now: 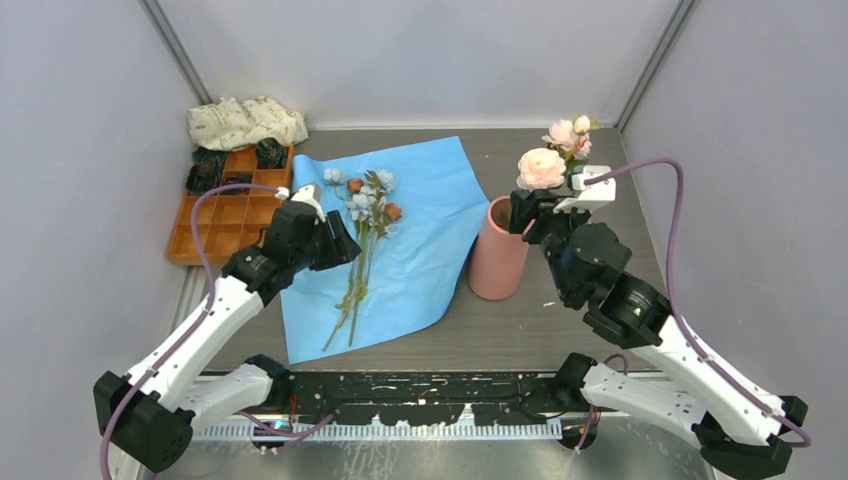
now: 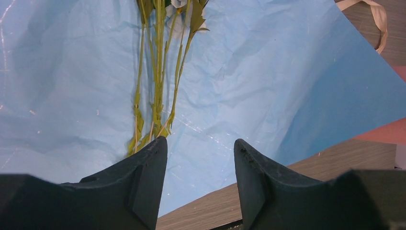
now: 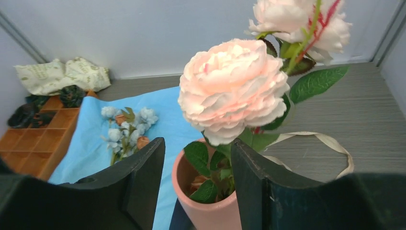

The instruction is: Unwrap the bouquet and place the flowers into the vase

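The bouquet lies unwrapped, its blue paper (image 1: 410,235) spread flat on the table. Small pale blue and orange flowers (image 1: 365,200) rest on it, their green stems (image 2: 158,72) running toward my left gripper (image 2: 198,143). That gripper hovers open just past the stem ends, holding nothing. The salmon-pink vase (image 1: 497,262) stands right of the paper. Two large pink flowers (image 3: 234,88) stand in the vase (image 3: 215,215), leaves down inside it. My right gripper (image 3: 197,143) is open over the rim, with the stems close against its right finger (image 3: 258,177).
An orange compartment tray (image 1: 225,225) with dark items sits at the back left, a cream patterned cloth (image 1: 245,122) behind it. The loose beige ribbon (image 3: 330,143) lies on the wood right of the vase. Grey walls close in both sides.
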Robot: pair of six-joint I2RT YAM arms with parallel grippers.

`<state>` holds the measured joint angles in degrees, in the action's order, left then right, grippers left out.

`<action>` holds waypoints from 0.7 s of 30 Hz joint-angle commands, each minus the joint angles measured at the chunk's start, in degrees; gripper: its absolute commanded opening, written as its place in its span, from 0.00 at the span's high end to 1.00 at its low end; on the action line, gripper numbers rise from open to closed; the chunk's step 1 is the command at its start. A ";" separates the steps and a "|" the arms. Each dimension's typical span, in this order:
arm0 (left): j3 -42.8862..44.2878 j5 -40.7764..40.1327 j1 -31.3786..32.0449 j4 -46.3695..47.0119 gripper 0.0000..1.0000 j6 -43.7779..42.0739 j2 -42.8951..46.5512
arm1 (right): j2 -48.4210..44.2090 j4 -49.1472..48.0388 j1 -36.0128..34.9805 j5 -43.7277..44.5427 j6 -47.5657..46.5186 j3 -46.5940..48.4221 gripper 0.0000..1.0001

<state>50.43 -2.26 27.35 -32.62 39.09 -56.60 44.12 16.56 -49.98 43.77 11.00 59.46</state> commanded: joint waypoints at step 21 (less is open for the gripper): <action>7.62 -5.17 2.01 7.42 0.58 1.05 -29.16 | -11.23 -0.10 -0.38 -18.94 7.76 3.42 0.48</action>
<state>53.47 -3.46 28.18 -26.57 40.34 -83.88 33.45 17.41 -50.13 25.10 17.17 64.01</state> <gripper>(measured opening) 0.424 0.536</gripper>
